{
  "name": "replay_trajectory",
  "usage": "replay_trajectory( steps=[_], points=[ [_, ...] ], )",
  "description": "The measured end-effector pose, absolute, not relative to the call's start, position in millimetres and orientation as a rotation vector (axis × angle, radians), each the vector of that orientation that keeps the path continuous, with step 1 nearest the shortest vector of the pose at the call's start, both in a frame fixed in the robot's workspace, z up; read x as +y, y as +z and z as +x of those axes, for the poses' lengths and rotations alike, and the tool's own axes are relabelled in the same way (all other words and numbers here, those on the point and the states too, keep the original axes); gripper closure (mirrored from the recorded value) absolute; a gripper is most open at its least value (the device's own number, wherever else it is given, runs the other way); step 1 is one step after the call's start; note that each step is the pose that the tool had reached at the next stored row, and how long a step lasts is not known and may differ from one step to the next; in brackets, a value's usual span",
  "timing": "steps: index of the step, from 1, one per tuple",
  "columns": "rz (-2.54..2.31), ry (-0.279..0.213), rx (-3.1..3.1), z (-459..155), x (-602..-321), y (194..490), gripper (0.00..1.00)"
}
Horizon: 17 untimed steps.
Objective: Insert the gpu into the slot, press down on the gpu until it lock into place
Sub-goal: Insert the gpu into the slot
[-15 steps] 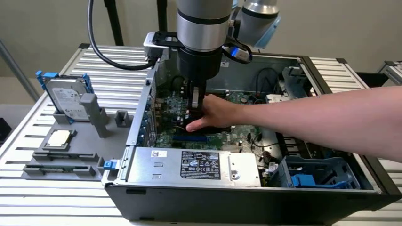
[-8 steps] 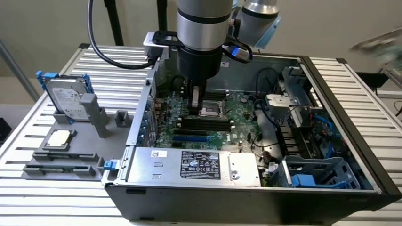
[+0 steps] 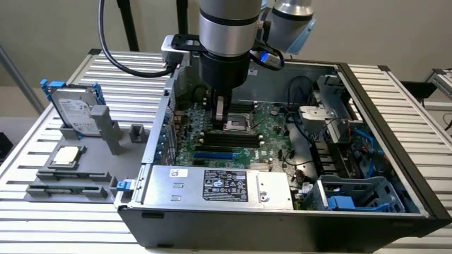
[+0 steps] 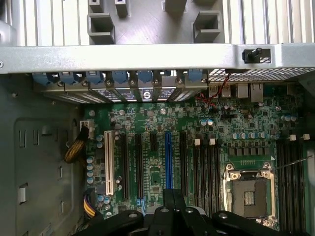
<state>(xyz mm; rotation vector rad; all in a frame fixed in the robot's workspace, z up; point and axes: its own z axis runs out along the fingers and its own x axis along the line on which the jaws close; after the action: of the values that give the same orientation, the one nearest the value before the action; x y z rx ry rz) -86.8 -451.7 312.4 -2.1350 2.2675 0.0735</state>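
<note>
- We are looking at a ribbed metal tabletop [image 3: 42, 233] that is carrying everything. At the exterior view's left, a hard drive [image 3: 74, 114] is standing in a grey holder, and a processor chip [image 3: 65, 154] is lying on a grey block closer to the camera.
- Moving right, an open computer case [image 3: 282, 225] is lying on its side with its green circuit board [image 3: 265, 143] facing up. A silver power box [image 3: 219, 185] is sitting along the case's near wall.
- The slot [image 3: 215, 156], a bright blue strip, is lying on the board just behind that box, and nothing is sitting in it yet.
- The arm [image 3: 226, 32] is reaching down into the case. Its jaws are shut with nothing between them, hanging over the board.
- In the wrist view, the clenched jaws are lining up with the blue strip, which is running lengthwise away from them.
- Just right of the jaws, the silver processor socket [image 3: 236, 125] is sitting with the black memory slots [image 3: 229, 138] in front of it.
- Farther right, black cables [image 3: 300, 153] are trailing across the board, and a blue drive cage [image 3: 353, 193] is filling the case's right end.
</note>
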Motion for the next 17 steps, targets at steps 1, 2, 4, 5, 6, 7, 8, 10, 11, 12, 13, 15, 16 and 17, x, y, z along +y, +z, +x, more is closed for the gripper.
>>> replay_trajectory(
  steps=[1, 2, 4, 5, 6, 7, 8, 10, 11, 12, 13, 15, 16, 17],
  points=[
    [-2.135, 0.074, 2.268, -86.8, -451.7, 312.5, 0.89],
    [-2.135, 0.074, 2.267, -86.8, -451.7, 312.6, 0.89],
    [-2.135, 0.074, 2.267, -86.8, -451.6, 312.7, 0.82],
    [-2.135, 0.074, 2.267, -86.8, -451.6, 312.8, 0.82],
    [-2.135, 0.074, 2.268, -86.8, -451.7, 312.9, 0.7],
    [-2.135, 0.074, 2.267, -86.8, -451.7, 313.0, 0.7],
    [-2.135, 0.074, 2.267, -86.8, -451.7, 313.0, 0.64],
    [-2.135, 0.074, 2.267, -86.8, -451.7, 313.2, 0.64],
    [-2.135, 0.074, 2.267, -86.8, -451.6, 313.2, 0.58],
    [-2.135, 0.074, 2.267, -86.8, -451.7, 313.3, 0.58],
    [-2.135, 0.074, 2.267, -86.8, -451.7, 313.4, 0.58],
    [-2.135, 0.074, 2.267, -86.8, -451.7, 313.6, 0.58],
    [-2.135, 0.073, 2.267, -86.8, -451.7, 313.6, 0.58],
    [-2.135, 0.073, 2.267, -86.8, -451.7, 313.7, 0.58]
  ],
)
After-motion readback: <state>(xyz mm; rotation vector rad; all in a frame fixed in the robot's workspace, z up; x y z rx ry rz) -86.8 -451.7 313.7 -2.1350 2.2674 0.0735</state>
